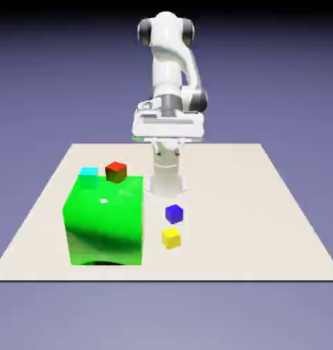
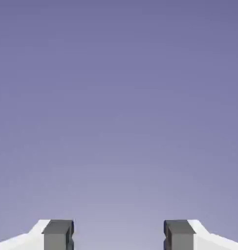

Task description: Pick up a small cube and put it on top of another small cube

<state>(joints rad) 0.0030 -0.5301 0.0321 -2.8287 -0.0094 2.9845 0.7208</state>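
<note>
The small dark-blue cube (image 1: 174,214) sits flat on the beige table (image 1: 278,225), one corner turned toward the camera, no long axis, just behind the small yellow cube (image 1: 171,238) and beside the large glossy green block (image 1: 104,220). The white two-finger gripper (image 2: 119,237) gapes wide, holding nothing.

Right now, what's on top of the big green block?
On top of the green block sit a small cyan cube and a red cube, toward the table's far edge. Both show down to their bases.
</note>
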